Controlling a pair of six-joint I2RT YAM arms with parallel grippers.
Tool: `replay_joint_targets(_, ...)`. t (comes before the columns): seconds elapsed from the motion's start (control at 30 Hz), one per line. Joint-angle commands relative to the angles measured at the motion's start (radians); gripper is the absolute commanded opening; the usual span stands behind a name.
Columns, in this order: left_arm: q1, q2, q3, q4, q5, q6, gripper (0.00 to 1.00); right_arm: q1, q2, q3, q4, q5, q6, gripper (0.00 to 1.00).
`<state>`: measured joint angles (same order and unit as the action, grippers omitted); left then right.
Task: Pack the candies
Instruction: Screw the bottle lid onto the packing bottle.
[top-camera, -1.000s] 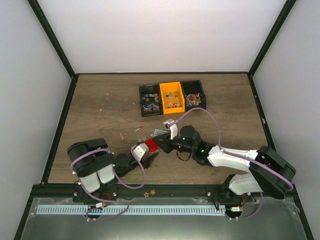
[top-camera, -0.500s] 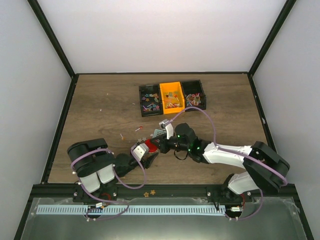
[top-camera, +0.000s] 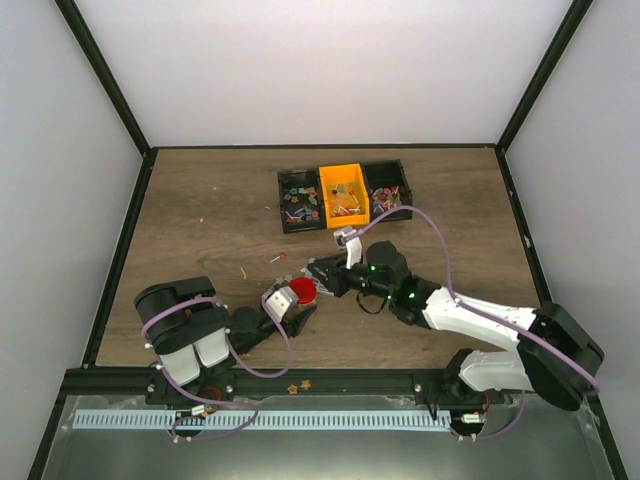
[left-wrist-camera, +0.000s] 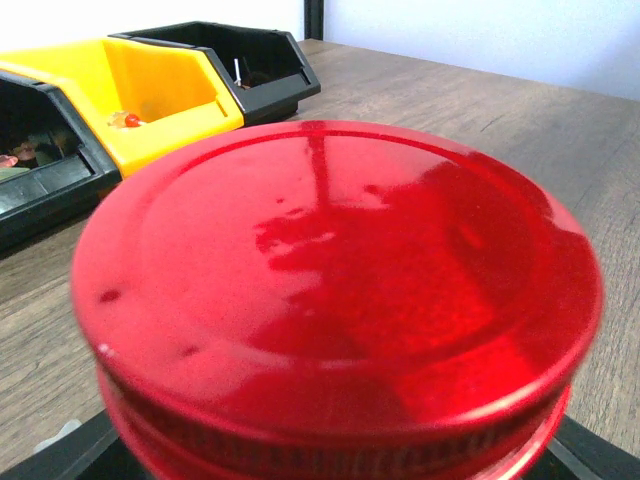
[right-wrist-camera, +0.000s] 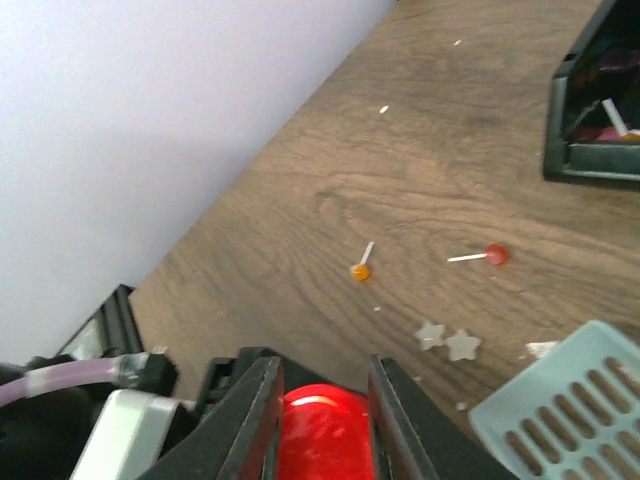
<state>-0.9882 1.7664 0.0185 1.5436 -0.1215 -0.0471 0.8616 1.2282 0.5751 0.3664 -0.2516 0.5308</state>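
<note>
A jar with a red round lid (left-wrist-camera: 330, 290) fills the left wrist view. My left gripper (top-camera: 297, 303) is shut on that jar, and only dark finger edges show at the bottom corners. My right gripper (right-wrist-camera: 322, 370) is open just beyond the lid (right-wrist-camera: 325, 440), and its fingers (right-wrist-camera: 255, 420) frame the lid from either side without gripping it. The candies (top-camera: 300, 197) lie in three bins at the back. Two loose lollipops, one orange (right-wrist-camera: 361, 270) and one red (right-wrist-camera: 495, 254), and two star sweets (right-wrist-camera: 447, 341) lie on the table.
A black bin (top-camera: 283, 205), an orange bin (top-camera: 344, 172) and a second black bin (top-camera: 388, 166) stand side by side at the back. A teal slotted scoop (right-wrist-camera: 560, 400) lies beneath my right gripper. Small scraps dot the wood (top-camera: 210, 230).
My right gripper has moved only a little, and its jaws have opened. The left arm and the jar have not moved.
</note>
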Motion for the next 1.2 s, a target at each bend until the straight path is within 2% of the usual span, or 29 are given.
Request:
replay_joint_targets(0.0, -0.002, 0.036, -0.124, 0.23, 0.036, -0.036, 0.69, -0.048, 0.027, 0.015, -0.001, 0.017, -0.05, 0.26)
replay_joint_targets(0.37, -0.002, 0.047, -0.115, 0.229, 0.049, -0.04, 0.69, -0.062, 0.186, 0.064, 0.068, -0.105, -0.114, 0.23)
replay_joint_targets(0.57, -0.002, 0.059, -0.109, 0.229, 0.045, -0.042, 0.69, -0.063, 0.249, 0.07, 0.108, -0.173, -0.105, 0.17)
replay_joint_targets(0.9, -0.003, 0.058, -0.111, 0.23, 0.024, -0.044, 0.69, -0.062, 0.252, 0.032, 0.139, -0.243, -0.073, 0.08)
replay_joint_targets(1.17, -0.002, 0.065, -0.111, 0.229, 0.007, -0.054, 0.69, -0.062, 0.232, -0.031, 0.178, -0.295, -0.06, 0.07)
